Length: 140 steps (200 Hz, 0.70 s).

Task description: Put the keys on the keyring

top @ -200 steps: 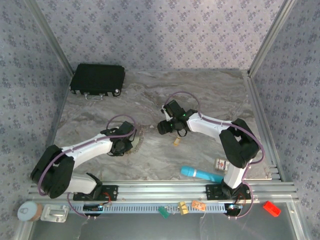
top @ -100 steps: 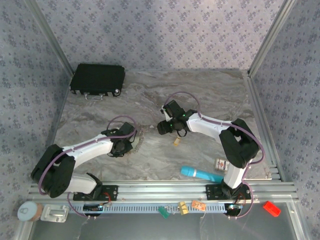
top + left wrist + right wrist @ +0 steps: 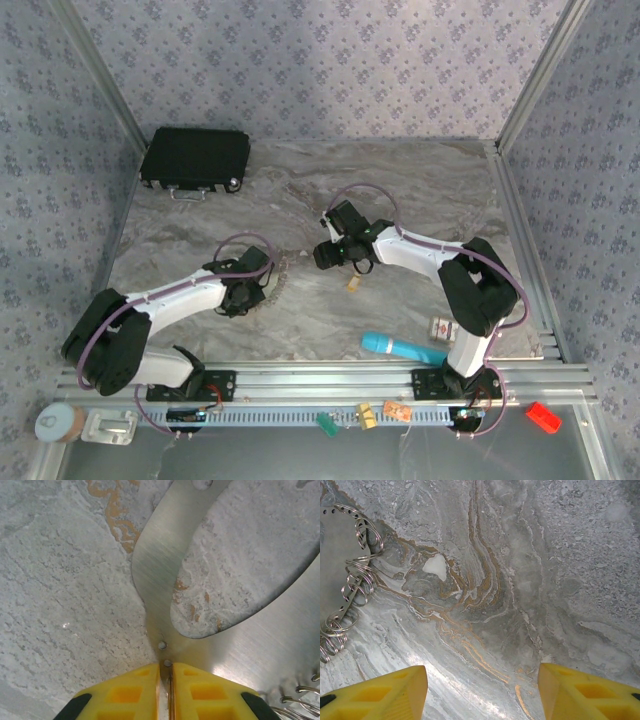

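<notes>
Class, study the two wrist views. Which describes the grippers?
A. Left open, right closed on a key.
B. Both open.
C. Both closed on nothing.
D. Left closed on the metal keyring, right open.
D: the left gripper has its yellow tips together, pinching the flat metal of the keyring, while the right gripper has its tips wide apart above the table.

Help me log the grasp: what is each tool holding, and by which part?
The left tool pinches the flat brushed-steel keyring by its band's edge, near the small wire loops. The right tool is open, holding nothing.
</notes>
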Each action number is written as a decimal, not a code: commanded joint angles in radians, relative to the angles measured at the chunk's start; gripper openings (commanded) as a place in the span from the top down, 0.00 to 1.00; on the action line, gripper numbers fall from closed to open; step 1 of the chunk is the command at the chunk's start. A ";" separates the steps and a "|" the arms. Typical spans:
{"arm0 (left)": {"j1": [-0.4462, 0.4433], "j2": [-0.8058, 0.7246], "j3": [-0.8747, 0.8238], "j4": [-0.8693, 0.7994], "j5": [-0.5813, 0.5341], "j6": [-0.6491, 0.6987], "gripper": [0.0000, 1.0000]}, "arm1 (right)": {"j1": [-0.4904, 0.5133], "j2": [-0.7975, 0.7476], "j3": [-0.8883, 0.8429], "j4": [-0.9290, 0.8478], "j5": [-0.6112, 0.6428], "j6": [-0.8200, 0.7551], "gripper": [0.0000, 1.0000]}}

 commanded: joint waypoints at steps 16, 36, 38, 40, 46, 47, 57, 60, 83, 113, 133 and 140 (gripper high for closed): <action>-0.007 -0.003 -0.009 -0.018 0.005 -0.001 0.94 | 0.008 -0.025 0.002 -0.002 0.011 0.020 0.39; -0.006 -0.017 -0.006 -0.024 -0.003 0.013 0.98 | 0.009 -0.030 0.000 -0.003 0.012 0.021 0.39; -0.006 -0.020 -0.005 -0.025 -0.005 0.017 0.99 | 0.008 -0.031 0.000 -0.004 0.013 0.021 0.39; -0.006 -0.023 -0.004 -0.027 -0.008 0.022 1.00 | 0.008 -0.031 0.000 -0.004 0.014 0.021 0.39; -0.013 -0.028 0.005 -0.032 -0.018 0.041 1.00 | 0.009 -0.035 -0.002 -0.002 0.016 0.021 0.39; -0.014 -0.030 0.007 -0.035 -0.020 0.043 1.00 | 0.009 -0.035 -0.002 -0.003 0.017 0.022 0.39; -0.038 -0.037 0.039 -0.057 -0.058 0.090 1.00 | 0.010 -0.048 -0.009 0.003 0.021 0.027 0.39; -0.048 -0.037 0.050 -0.067 -0.074 0.103 1.00 | 0.011 -0.051 -0.011 0.005 0.021 0.029 0.40; -0.118 -0.055 0.142 -0.101 -0.183 0.231 1.00 | 0.012 -0.107 -0.033 0.032 0.027 0.035 0.40; -0.159 -0.115 0.189 0.001 -0.248 0.514 1.00 | 0.011 -0.219 -0.094 0.082 0.089 0.044 0.38; -0.158 -0.152 0.206 0.125 -0.217 0.760 1.00 | -0.008 -0.318 -0.150 0.126 0.124 0.051 0.38; -0.158 -0.153 0.220 0.153 -0.211 0.839 1.00 | -0.019 -0.348 -0.165 0.132 0.133 0.051 0.38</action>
